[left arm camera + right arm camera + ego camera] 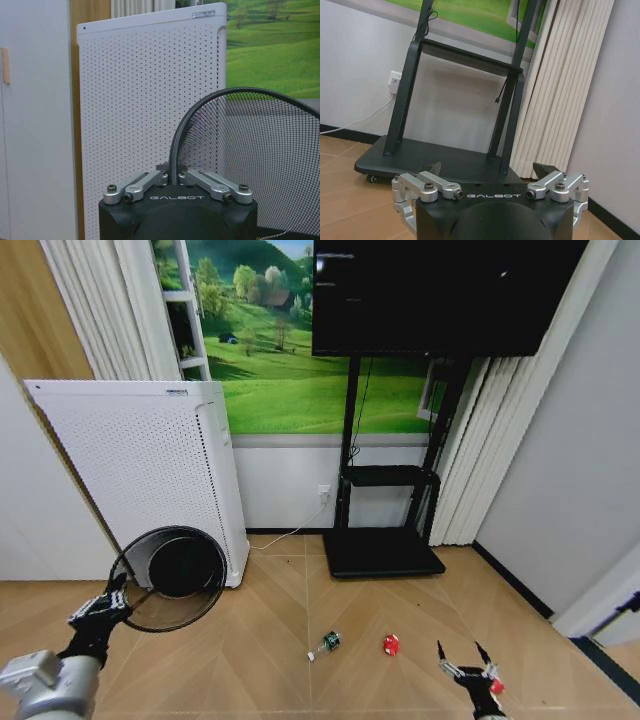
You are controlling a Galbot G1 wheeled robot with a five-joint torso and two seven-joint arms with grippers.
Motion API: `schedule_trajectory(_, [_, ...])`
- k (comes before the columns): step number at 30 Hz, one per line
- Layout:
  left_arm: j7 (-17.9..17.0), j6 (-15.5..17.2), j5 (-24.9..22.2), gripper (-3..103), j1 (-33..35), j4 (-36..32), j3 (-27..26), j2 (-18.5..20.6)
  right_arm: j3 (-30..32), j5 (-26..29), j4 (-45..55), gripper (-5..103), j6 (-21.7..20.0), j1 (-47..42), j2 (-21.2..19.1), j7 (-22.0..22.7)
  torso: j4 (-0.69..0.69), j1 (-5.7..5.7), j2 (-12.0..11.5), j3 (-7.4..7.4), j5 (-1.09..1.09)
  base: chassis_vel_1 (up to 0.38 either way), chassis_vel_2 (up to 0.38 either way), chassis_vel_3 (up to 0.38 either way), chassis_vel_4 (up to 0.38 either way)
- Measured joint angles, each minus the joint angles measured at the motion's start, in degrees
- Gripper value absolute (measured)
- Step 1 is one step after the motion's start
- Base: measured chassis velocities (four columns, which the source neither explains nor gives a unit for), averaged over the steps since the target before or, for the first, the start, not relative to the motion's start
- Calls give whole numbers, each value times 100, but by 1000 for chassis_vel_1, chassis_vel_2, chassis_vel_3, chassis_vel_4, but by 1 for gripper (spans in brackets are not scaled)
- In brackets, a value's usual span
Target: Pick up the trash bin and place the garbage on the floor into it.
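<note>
At the left of the head view, the left hand [105, 608] is closed on the rolled rim of the trash bin [175, 575], holding it tipped so its dark mouth faces the camera, in front of the lower part of the white perforated appliance [150, 470]. The left wrist view adds the detail of that grip: the hand's fingers [150, 179] are pinched together on the rim where it meets them, and the bin's mesh wall [250, 160] arches up beside the appliance's panel [145, 100].

Further right on the floor [270, 640] lies the clear bottle with a green label [324, 645], on its side, and near it the red lump [390, 644]; the head view alone gives these.

At the lower right the right hand [463, 651] hangs low over the floor with its fingers spread apart, and something red [496, 686] shows just beside it. The right wrist view shows the same open fingers [432, 172], gripping nothing, and beyond them the black TV stand [445, 160] on its wheeled base against the wall, with white curtains [560, 85] beside it.
</note>
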Motion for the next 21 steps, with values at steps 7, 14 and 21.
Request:
schedule_trajectory(7, [150,-111,140,3,-303,232,127,97,16,-54,96,100,9,-14,-19,44,0,0,-1,0,1,0,0,0,0])
schedule_trajectory(14, [163,-129,149,3,-378,414,228,131,73,-51,105,100,31,-9,-50,-62,-1,0,0,0,1,0,0,0,0])
schedule_trajectory(21, [195,-130,171,3,-332,401,270,141,110,380,106,100,115,93,-51,-456,0,0,0,0,1,0,0,0,0])
